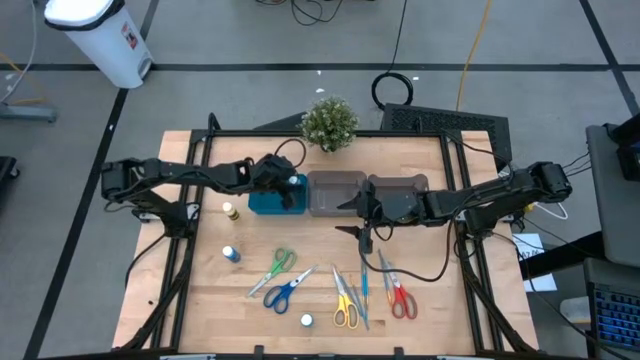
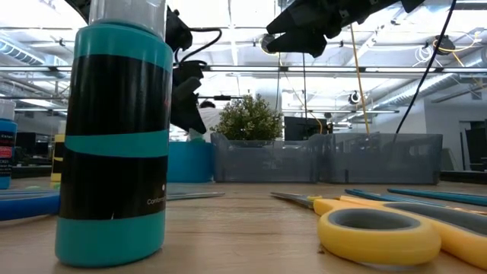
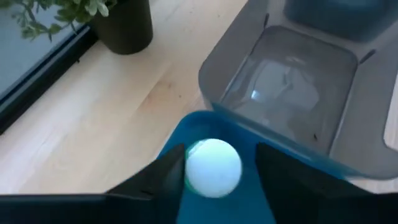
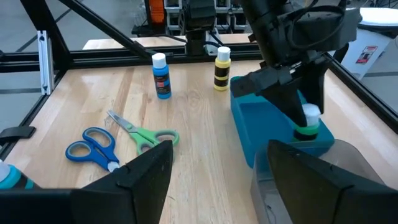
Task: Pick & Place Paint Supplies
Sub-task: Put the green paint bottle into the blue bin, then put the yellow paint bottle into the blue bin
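The left gripper (image 4: 305,115) hangs over the teal tray (image 1: 268,203), its fingers (image 3: 158,177) spread a little wider than the white cap of the green bottle (image 3: 213,168) that stands between them; the cap sits close against one finger with a gap to the other, and whether it is still pinched cannot be told. In the right wrist view that bottle stands upright at the tray's corner nearest the grey bins (image 1: 336,192). The right gripper (image 1: 362,217) hovers above the table at the front edge of the bins, jaws wide apart and holding nothing. Well apart from both grippers, near the table's front edge, lie the scissors: the green pair (image 1: 282,261) and the blue pair (image 1: 279,294) toward the left side, the yellow pair (image 1: 345,312) and the red pair (image 1: 402,301) toward the right side, with thin blue sticks (image 1: 364,290) between those two. The yellow bottle (image 4: 222,69) and the blue bottle (image 4: 161,75) stand upright on the wood beside the tray, and a teal bottle (image 1: 306,320) stands at the front edge.
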